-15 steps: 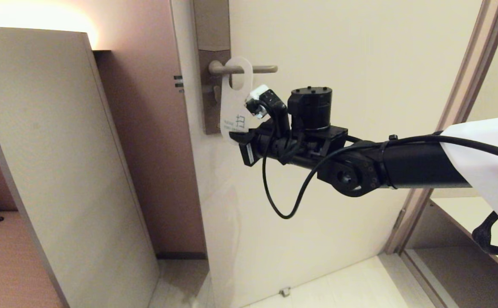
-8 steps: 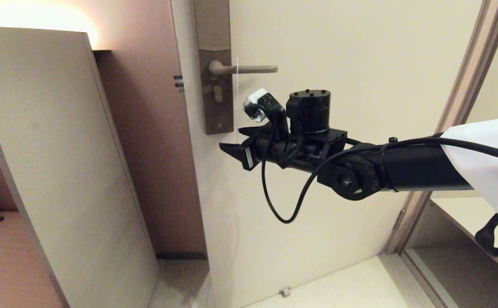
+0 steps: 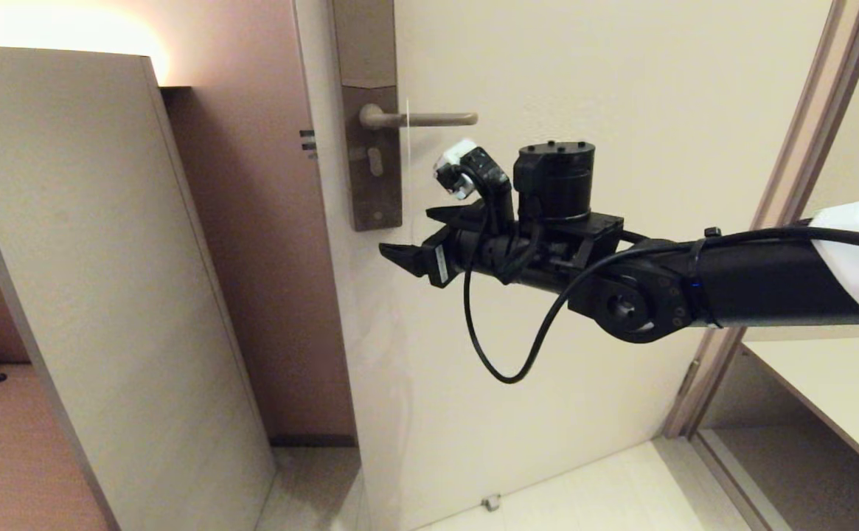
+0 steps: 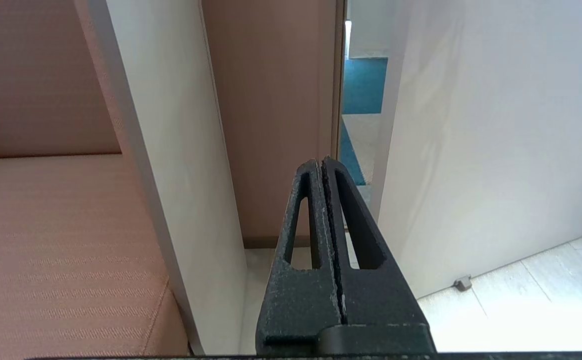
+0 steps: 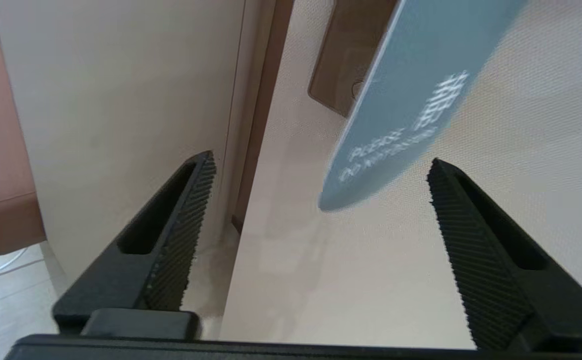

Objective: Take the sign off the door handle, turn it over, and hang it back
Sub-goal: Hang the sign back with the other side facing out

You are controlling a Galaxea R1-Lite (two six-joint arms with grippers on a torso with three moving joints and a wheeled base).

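Now your right pincer (image 3: 418, 240) stands wide apart with nothing between its fingers, just below the door handle (image 3: 429, 118) and close to the door (image 3: 621, 110). The sign (image 3: 408, 140) hangs on the door handle, edge-on in your head view, so you see only a thin pale line beside the lock plate (image 3: 371, 158). Your right wrist view shows its blue face (image 5: 420, 95), clear of both fingers (image 5: 181, 225). Your left pincer (image 4: 323, 170) is pressed fully together, empty, parked low.
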